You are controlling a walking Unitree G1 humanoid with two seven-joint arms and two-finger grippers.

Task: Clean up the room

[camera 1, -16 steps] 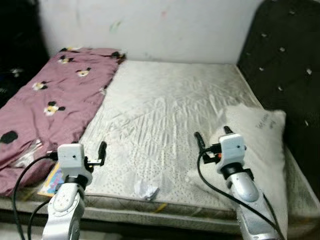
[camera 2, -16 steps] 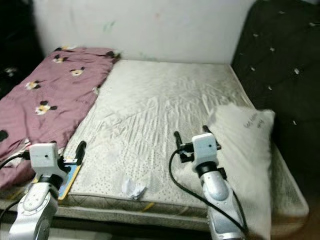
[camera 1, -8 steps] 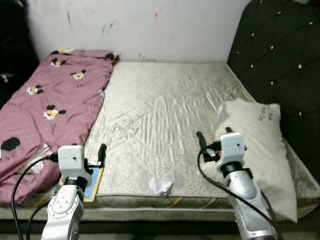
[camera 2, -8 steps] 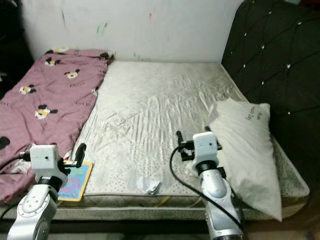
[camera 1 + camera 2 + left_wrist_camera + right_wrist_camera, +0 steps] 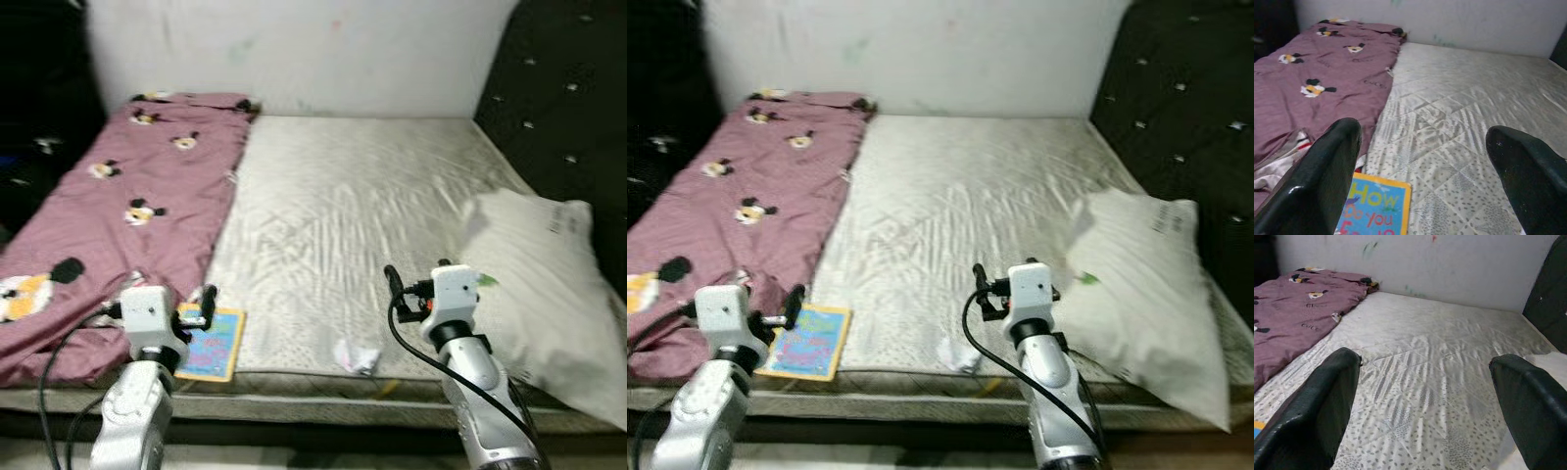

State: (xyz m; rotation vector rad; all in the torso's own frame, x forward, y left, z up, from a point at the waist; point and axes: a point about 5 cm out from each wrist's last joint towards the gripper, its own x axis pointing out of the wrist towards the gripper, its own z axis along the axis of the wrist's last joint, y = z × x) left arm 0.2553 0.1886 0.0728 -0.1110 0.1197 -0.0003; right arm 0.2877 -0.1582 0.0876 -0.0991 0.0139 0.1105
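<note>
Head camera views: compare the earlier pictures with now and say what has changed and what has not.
The camera and both grippers have shifted together, so the whole scene slides right. Nothing was grasped or released. The book, crumpled paper, pillow and blanket lie as before on the mattress; the left gripper and right gripper stay open and raised.

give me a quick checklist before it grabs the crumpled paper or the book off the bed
1. Left end effector open: ok, fingers spread, nothing held.
2. Right end effector open: ok, nothing held.
3. Crumpled paper reachable: ok, at the mattress front edge, beside the right arm.
4. Book free: ok, flat by the purple blanket, just ahead of the left end effector.
5. Pillow clear of the paper: ok, apart.
6. View sharp: not ok, slightly blurred.
</note>
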